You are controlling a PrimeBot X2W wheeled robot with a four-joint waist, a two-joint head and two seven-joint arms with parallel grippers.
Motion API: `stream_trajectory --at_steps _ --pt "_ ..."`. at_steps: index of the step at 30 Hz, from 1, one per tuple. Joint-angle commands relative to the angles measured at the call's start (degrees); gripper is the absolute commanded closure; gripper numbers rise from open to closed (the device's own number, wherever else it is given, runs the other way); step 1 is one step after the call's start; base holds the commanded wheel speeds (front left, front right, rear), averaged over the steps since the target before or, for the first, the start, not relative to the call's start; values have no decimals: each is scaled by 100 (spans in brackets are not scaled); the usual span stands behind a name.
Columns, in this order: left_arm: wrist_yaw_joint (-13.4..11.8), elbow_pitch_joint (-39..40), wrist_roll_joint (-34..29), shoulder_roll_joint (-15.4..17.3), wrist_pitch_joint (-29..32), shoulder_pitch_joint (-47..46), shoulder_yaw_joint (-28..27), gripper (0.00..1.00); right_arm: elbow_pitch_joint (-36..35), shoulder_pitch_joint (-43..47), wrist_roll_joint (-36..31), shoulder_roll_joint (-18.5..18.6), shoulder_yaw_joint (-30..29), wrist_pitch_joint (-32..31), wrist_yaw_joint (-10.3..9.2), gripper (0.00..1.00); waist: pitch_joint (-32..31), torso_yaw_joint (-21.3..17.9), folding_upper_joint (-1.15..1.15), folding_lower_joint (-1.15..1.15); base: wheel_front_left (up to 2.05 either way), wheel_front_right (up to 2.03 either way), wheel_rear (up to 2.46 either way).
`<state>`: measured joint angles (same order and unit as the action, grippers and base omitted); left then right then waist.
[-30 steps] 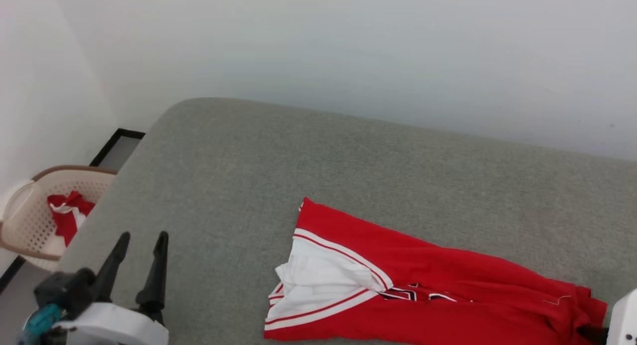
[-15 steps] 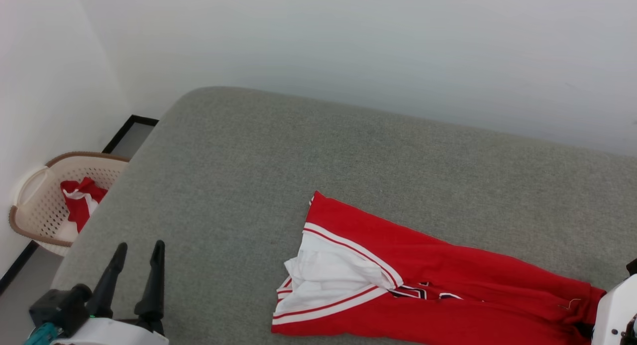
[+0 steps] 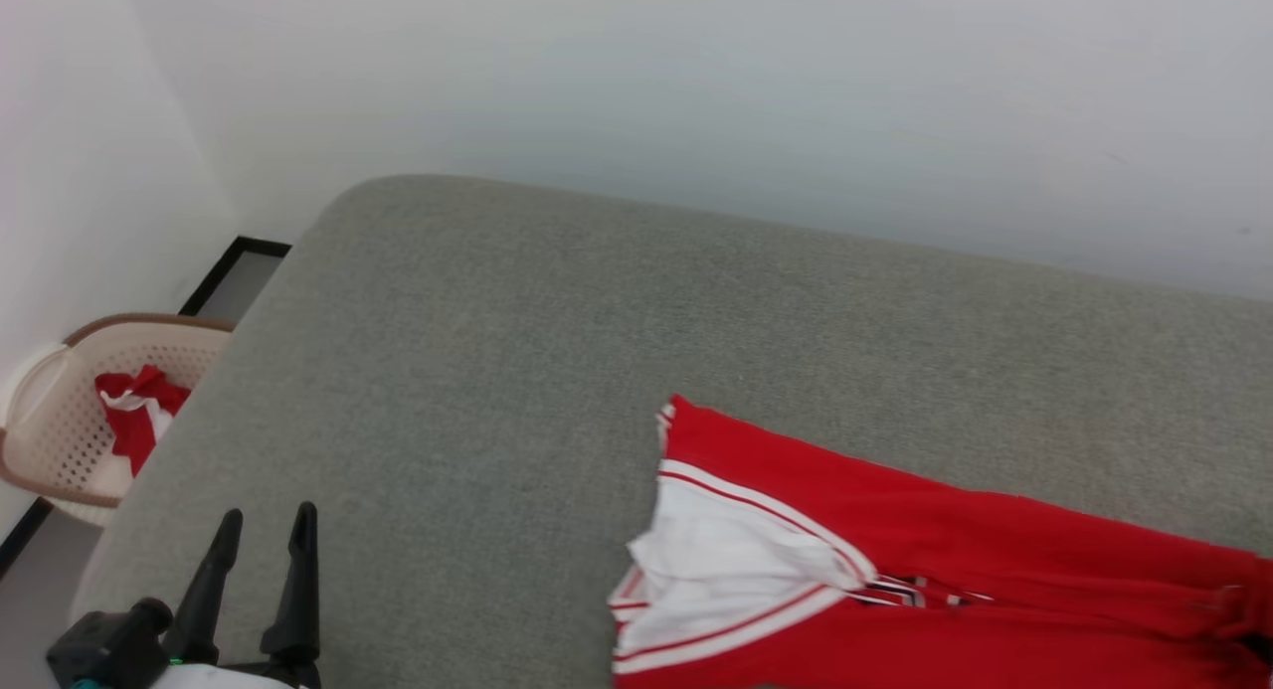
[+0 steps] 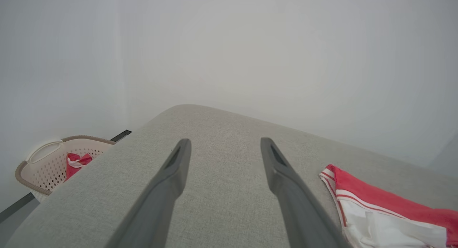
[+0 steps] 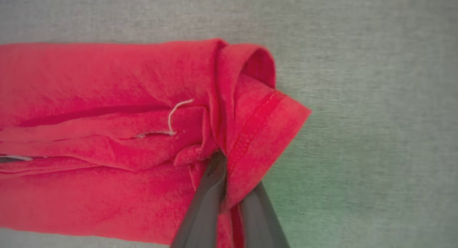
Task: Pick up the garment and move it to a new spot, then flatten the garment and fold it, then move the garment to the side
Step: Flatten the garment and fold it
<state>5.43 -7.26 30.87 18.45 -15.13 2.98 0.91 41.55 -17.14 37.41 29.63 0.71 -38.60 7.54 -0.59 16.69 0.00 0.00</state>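
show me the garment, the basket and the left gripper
garment (image 3: 955, 535), head view, red body panel
basket (image 3: 55, 426), head view, pale perforated wall
left gripper (image 3: 269, 512), head view, midway between its fingertips

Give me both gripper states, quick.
Left gripper: open, holding nothing.
Right gripper: closed on the hem of the red garment.

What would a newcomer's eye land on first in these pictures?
The red jersey-style T-shirt with a white striped-trim sleeve, lying rumpled on the grey fabric cushion at the head view's lower right. The right gripper pinches one end of it, while the left gripper hangs open over bare cushion. At far left, a beige perforated plastic basket holds more red-and-white cloth.
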Motion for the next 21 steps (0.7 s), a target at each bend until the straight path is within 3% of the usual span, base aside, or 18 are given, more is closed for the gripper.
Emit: stream_trajectory --at_steps 1,10,14,21 --pt "31 23 -48 -23 6 56 -24 0 55 -62 12 133 12 42 -11 100 -23 -44 0 0 0 0 0" --pt "122 24 -178 -124 6 300 -223 0 134 -289 10 575 198 99 -10 100 -168 -317 0 0 0 0 0" --pt "146 33 -220 -193 6 365 -288 0 -209 -295 309 533 406 -2 -10 100 -235 -419 0 0 0 0 0" --pt "168 42 -342 -288 6 414 -269 0 -1202 -172 1054 98 628 -282 -8 100 -358 -483 0 0 0 0 0"
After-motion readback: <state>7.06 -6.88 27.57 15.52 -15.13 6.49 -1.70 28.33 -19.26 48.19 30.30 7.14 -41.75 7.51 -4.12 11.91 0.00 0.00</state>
